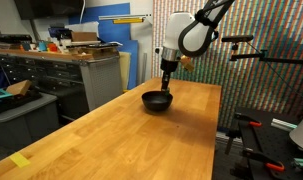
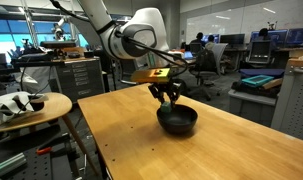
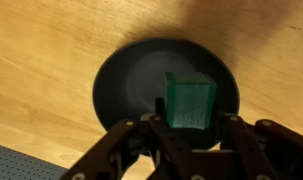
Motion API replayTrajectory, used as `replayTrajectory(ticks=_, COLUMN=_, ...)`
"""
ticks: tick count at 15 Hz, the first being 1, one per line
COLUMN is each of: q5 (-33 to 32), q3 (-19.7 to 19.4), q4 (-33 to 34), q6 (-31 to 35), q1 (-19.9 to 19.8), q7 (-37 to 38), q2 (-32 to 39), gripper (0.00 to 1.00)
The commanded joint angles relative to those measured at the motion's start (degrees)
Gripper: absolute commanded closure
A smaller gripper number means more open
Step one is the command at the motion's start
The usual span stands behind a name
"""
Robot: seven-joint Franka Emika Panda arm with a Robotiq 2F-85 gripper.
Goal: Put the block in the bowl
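The block (image 3: 189, 100) is pinched between the jaws of the gripper (image 3: 189, 124) and held directly above the bowl (image 3: 126, 85). The bowl is set on a bare light wooden table (image 1: 111, 130). Grey drawer cabinets (image 1: 61, 72) are seen at far left in an exterior view.

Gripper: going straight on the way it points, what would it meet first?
The bowl, its inside directly below; the block held in the gripper would likely touch it first. Depth is unclear.

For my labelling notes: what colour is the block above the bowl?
Dark green. The block shows best in the wrist view, against the black bowl.
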Motion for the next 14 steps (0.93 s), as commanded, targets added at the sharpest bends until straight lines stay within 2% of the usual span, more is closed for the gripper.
replayTrajectory(ticks=1, q5=-1.6, q3=0.0, q4=4.2, q6=0.1, q1=2.0, q7=3.9, q2=4.0, gripper=0.83)
replayTrajectory(ticks=11, q5=-4.6, q3=-4.8, q4=12.9, q6=6.9, q1=6.2, q7=10.0, q2=18.2, gripper=0.83)
replayTrajectory(ticks=12, q5=-4.6, q3=-5.1, q4=13.6, q6=6.9, q1=6.3, q7=10.0, q2=18.9, gripper=0.72)
replayTrajectory(ticks=13, q5=-4.5, q3=-5.4, q4=14.1, q6=6.4, q1=6.4, q7=10.0, q2=19.2, gripper=0.33)
replayTrajectory(ticks=14, q5=-4.4, q3=-5.5, q4=14.6, q6=6.0, q1=6.4, q7=10.0, q2=19.4, gripper=0.32)
